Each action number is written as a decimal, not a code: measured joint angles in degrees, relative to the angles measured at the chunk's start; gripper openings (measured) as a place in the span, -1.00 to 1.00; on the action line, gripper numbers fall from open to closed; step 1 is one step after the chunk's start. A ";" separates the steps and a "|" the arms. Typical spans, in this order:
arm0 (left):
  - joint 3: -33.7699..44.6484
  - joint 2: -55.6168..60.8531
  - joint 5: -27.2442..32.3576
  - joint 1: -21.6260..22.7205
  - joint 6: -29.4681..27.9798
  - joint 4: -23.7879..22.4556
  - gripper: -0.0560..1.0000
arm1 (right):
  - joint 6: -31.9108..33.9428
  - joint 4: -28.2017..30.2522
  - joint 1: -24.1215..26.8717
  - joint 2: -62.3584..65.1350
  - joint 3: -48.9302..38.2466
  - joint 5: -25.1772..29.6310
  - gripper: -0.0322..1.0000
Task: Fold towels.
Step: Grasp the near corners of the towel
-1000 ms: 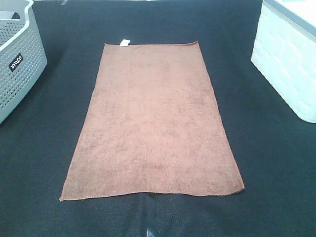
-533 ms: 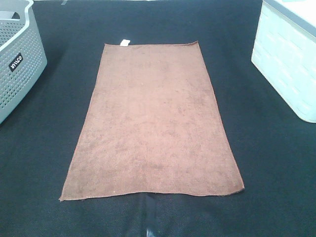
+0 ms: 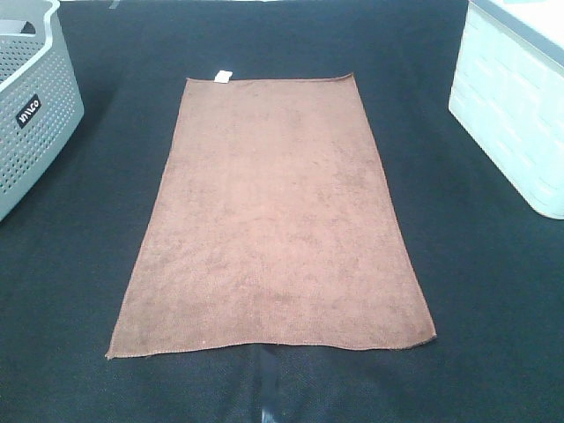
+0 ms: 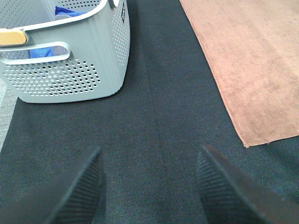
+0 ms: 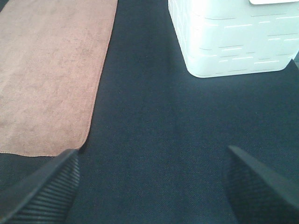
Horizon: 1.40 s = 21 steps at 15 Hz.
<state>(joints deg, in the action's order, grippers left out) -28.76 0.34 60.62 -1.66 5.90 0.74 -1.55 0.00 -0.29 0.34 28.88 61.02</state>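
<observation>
Towel (image 3: 273, 220): fuzzy reddish-brown microfibre rectangle with a stitched hem, lying flat mid-surface (image 3: 493, 308), which is dark woven fabric. White tag (image 3: 222, 76) at far corner. Perforated grey basket (image 3: 26, 115) left, moulded white bin (image 3: 511, 115) right. My left claw (image 4: 149, 186) and right claw (image 5: 149, 186) both released; ribbed pads (image 4: 79, 191) grip nothing.

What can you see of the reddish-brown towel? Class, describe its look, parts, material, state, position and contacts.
The towel is a reddish-brown rectangle, apparently short-pile microfibre, with stitched edges and a small white tag at its far left corner. It lies spread flat and unfolded, its long sides running away from the high camera, on the black mat between the grey basket and the white bin. Only the mat touches it.
</observation>
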 joint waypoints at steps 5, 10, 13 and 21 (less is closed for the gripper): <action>0.00 0.00 0.00 0.00 0.00 0.00 0.19 | 0.00 0.00 0.00 0.00 0.00 0.00 0.58; 0.00 0.00 0.00 0.00 0.00 0.00 0.19 | 0.00 0.00 0.00 0.00 0.00 0.00 0.58; 0.00 0.00 0.00 0.00 0.00 0.00 0.19 | 0.00 0.00 0.00 0.00 0.00 0.00 0.58; -0.23 -9.68 -15.81 0.00 -1.60 5.39 0.19 | 2.06 -3.72 0.00 -5.73 1.26 -6.19 0.55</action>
<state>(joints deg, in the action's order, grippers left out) -28.99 -9.34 44.81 -1.66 4.30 6.13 0.52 -3.72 -0.29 -5.39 30.14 54.83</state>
